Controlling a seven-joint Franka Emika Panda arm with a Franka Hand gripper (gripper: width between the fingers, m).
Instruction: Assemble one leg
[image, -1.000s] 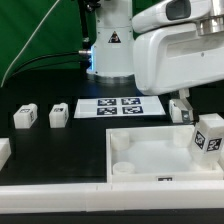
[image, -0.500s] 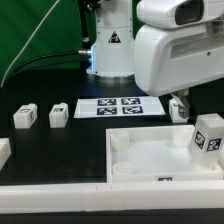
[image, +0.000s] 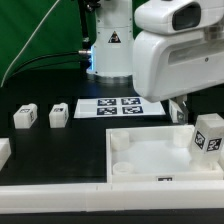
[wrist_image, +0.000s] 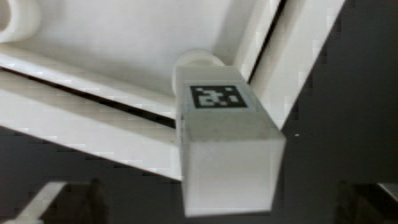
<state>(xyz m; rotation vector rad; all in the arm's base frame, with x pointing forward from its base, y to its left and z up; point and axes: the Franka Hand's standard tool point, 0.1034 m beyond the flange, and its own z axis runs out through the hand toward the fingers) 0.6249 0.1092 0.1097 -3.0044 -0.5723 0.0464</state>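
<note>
A leg (wrist_image: 222, 130), a stubby white block with a square tag on one face, fills the middle of the wrist view and stands in the square panel's corner. My gripper (wrist_image: 214, 205) is open. Its dark fingertips (wrist_image: 39, 205) stand wide apart on either side of the leg's near end and do not touch it. In the exterior view a tagged leg (image: 208, 135) stands at the right edge of the square panel (image: 150, 165). The arm's white body (image: 175, 55) hangs over it.
Two more legs (image: 25, 117) (image: 58, 115) stand at the exterior view's left. Another small white piece (image: 180, 108) shows under the arm. The marker board (image: 118, 107) lies behind the panel. A white part (image: 4, 152) sits at the far left edge.
The arm's upper body has shifted only slightly. The tagged leg, the panel and the other legs have not moved.
</note>
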